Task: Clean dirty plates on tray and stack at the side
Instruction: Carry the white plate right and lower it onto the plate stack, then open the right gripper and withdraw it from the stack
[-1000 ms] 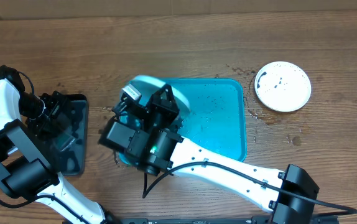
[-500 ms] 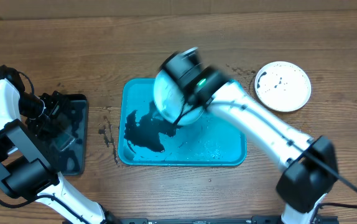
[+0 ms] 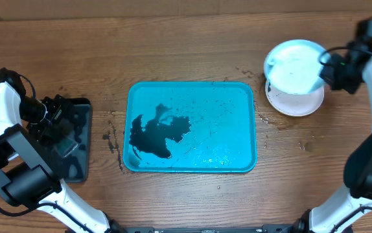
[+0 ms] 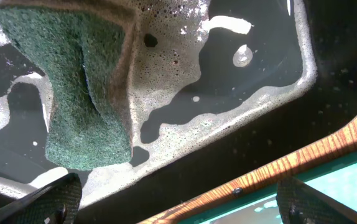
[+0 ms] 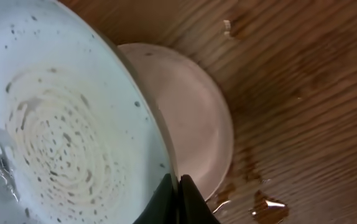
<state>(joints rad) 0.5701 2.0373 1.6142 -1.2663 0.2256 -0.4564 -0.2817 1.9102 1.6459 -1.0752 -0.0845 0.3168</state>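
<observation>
A white plate (image 3: pixel 295 66), pinched at its rim by the closed right gripper (image 3: pixel 332 70), hangs tilted above a second white plate (image 3: pixel 297 106) beside the turquoise tray (image 3: pixel 129 129). Levelling and centring it before release should stack it cleanly. The left gripper (image 3: pixel 55 115) gapes wide over a sponge (image 4: pixel 88 87).

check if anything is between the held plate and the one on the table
Nothing visible: the right end effector has the held plate tilted over the lower plate on the table, gap clear.

raised round white plate (image 3: pixel 294 66): hides upper part of round white plate beneath (image 3: pixel 296 105) | green scouring sponge (image 4: pixel 82 93): top cut off by edge | left gripper (image 4: pixel 178 202): only finger ends visible
</observation>
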